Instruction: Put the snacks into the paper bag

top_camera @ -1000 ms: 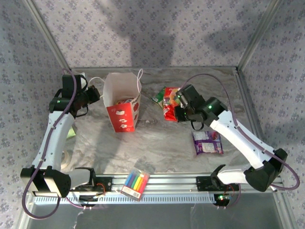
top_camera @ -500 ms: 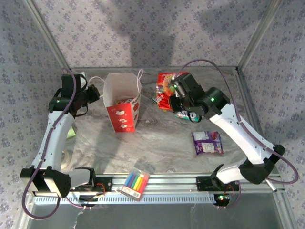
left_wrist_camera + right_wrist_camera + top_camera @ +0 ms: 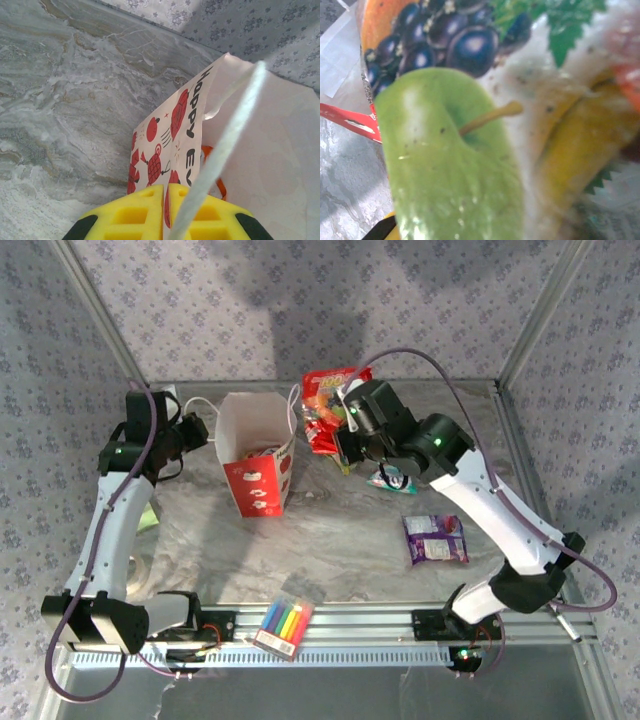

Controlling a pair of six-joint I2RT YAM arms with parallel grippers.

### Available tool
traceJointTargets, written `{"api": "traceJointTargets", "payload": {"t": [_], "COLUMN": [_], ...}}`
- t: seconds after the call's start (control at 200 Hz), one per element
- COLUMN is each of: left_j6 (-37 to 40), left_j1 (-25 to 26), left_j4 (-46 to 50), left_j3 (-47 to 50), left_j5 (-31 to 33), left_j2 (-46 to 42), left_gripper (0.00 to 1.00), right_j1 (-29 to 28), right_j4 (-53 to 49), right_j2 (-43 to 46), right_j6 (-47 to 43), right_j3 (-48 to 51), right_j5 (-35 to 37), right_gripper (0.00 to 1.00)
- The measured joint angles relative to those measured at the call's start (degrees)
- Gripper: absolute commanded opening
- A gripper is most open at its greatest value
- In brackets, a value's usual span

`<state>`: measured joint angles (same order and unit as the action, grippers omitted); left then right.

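The paper bag [image 3: 256,462] stands open at the back left, white with red prints. My left gripper [image 3: 207,432] is shut on its left handle; in the left wrist view the yellow fingers [image 3: 135,215] are in front of the printed paper bag [image 3: 172,125], and a white string handle [image 3: 227,142] runs across. An orange packet [image 3: 218,186] lies inside. My right gripper [image 3: 342,434] holds a red snack packet [image 3: 324,404] in the air just right of the bag's mouth; its fruit print [image 3: 470,150] covers the right wrist view. A teal-white packet [image 3: 391,480] and a purple packet [image 3: 435,538] lie on the table.
A clear box of coloured markers [image 3: 283,625] rests on the front rail. A small green thing [image 3: 150,519] lies beside the left arm. Metal frame posts and patterned walls close in the table [image 3: 330,540] at the back and sides.
My right gripper has lifted the red packet off the table and carried it left and towards the back, close to the bag. The teal-white packet now shows. The left arm has stayed still.
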<state>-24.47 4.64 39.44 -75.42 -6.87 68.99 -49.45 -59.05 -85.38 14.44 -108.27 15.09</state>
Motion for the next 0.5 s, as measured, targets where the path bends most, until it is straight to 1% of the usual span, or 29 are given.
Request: {"api": "traceJointTargets", "payload": {"t": [0.35,0.5], "left_j6": [0.2,0.7], "left_j1": [0.3,0.3], "left_j4": [1.1,1.2], "left_j3": [-0.8,-0.9], "left_j5": [0.0,0.2], "left_j2": [0.0,0.0], "left_gripper": [0.11,0.11], "right_j1": [-3.1,-3.5], "right_j4": [4.6,8.2], "right_j2": [-3.1,-4.6], "right_j6": [-3.5,-4.4], "right_j3": [-3.2,-4.4], "right_j5": [0.1,-1.3], "right_gripper": [0.08,0.08]}}
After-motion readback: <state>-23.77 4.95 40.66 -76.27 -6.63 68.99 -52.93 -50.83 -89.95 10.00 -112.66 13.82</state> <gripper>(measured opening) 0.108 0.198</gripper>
